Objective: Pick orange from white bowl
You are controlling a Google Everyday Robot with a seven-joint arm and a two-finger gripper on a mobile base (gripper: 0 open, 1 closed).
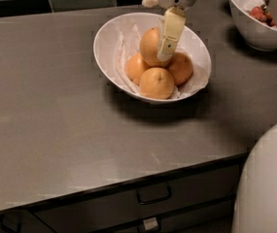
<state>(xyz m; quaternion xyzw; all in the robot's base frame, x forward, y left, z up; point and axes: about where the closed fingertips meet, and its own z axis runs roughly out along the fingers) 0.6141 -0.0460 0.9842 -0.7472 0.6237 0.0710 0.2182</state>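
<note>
A: What did the camera view show?

B: A grey tabletop [55,106] carried a wide white bowl [100,47] lined with crinkled paper. Four fruits were piled in it. The orange [150,46], largest and dullest, sat on top of three smaller oranges [156,83].

A: And the hand?

B: The hand [163,52] reached down from the top edge and lay against the orange's right side as pictured, touching it or nearly so. It was open, not clamped on the fruit, though part of it was hidden behind the orange.

A: What would doing this step well call for?

B: In my judgement, a firm hold around the fruit's widest part, then a slow, straight lift, so the fruits below stayed put and the paper did not drag. A second bowl [254,33] of red fruit stood well apart, posing little risk.
</note>
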